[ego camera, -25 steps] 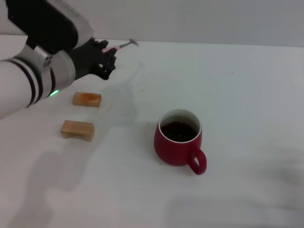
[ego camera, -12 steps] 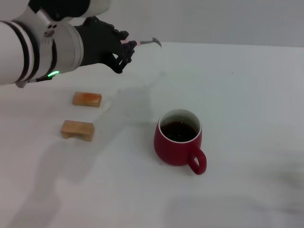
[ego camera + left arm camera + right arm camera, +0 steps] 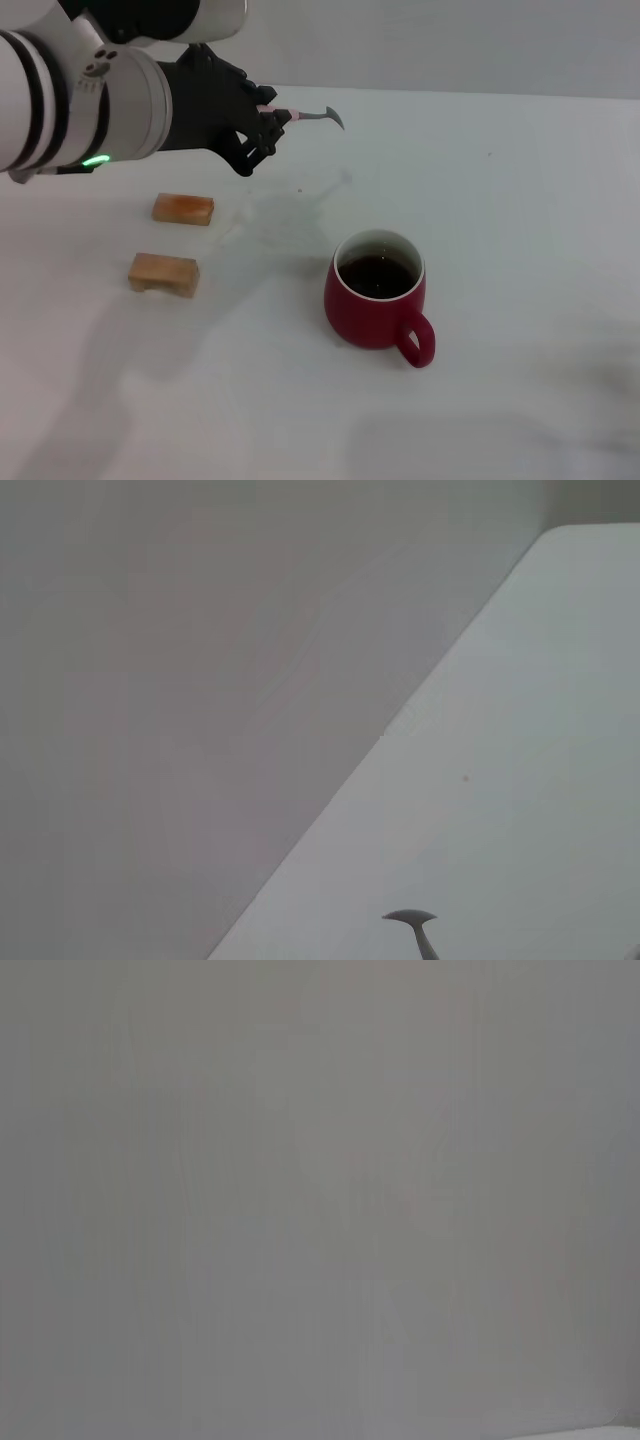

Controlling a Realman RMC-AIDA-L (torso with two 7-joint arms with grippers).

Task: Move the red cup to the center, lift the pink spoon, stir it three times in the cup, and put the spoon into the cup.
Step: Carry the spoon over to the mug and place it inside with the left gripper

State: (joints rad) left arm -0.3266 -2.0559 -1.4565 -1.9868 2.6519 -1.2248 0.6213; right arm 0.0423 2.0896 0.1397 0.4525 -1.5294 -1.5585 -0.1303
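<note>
Head view: the left gripper (image 3: pixel 268 128) held the pink spoon (image 3: pixel 305 115) aloft, jaws closed on its handle.
The spoon's bowl jutted beyond the jaws; the red cup (image 3: pixel 377 291) stood on the bench (image 3: pixel 520 200) below and ahead of them. Doing it well probably meant tipping the bowl downward above the cup's mouth before lowering. No writing was readable.

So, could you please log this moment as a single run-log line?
left gripper: shut on pink spoon, held above table | red cup: centered, upright, dark liquid inside | stirring: not yet begun | right gripper: not in view
</note>
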